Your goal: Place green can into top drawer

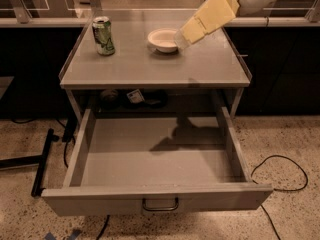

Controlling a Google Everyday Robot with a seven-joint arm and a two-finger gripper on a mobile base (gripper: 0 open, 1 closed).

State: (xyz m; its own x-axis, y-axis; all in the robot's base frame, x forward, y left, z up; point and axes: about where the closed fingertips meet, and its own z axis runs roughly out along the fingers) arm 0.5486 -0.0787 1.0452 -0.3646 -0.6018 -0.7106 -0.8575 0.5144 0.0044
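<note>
The green can (103,35) stands upright on the back left of the grey cabinet top (150,64). The top drawer (155,156) is pulled fully out below it, its inside bare, with a dark U-shaped handle (160,204) on its front panel. My gripper (186,36), with yellowish fingers, reaches in from the upper right and hangs above the cabinet top just right of the white bowl (162,39), well right of the can. It holds nothing.
The cabinet top has low raised rims at its left and right sides. Dark items lie on a shelf behind the drawer (135,98). A black cable (280,169) loops on the floor at right, and a black bar (42,161) lies at left.
</note>
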